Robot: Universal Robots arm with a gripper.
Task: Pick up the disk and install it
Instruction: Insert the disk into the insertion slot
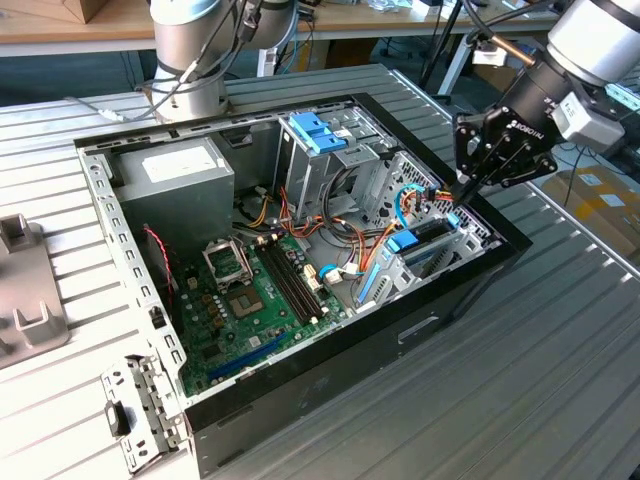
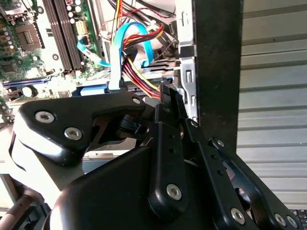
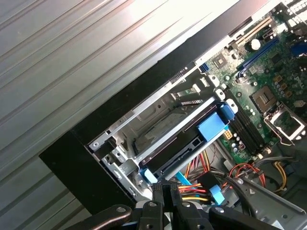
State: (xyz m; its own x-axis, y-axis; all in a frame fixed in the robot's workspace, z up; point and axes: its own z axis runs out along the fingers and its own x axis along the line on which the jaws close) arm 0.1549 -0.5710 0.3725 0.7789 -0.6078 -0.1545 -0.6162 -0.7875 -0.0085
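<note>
The disk [image 1: 418, 243], dark with bright blue rails and a blue tab, lies in the drive cage at the case corner on the exterior view's right. In the first wrist view the disk [image 3: 178, 149] rests inside the metal cage, its blue tab toward the motherboard. My gripper [image 1: 463, 192] hangs just above the disk's cable end, its fingers closed on the end of the red and yellow cables. In both wrist views the gripper [image 3: 166, 189] [image 2: 166, 95] points down at the bundle of red, yellow and blue cables beside the cage.
The open black computer case [image 1: 470, 280] lies on a ribbed metal table. Inside are a green motherboard [image 1: 250, 290], a grey power-supply box [image 1: 175, 175] and a paler blue bracket [image 1: 315, 130]. The arm's base [image 1: 190, 60] stands behind. Metal parts [image 1: 25, 295] lie at the exterior view's left.
</note>
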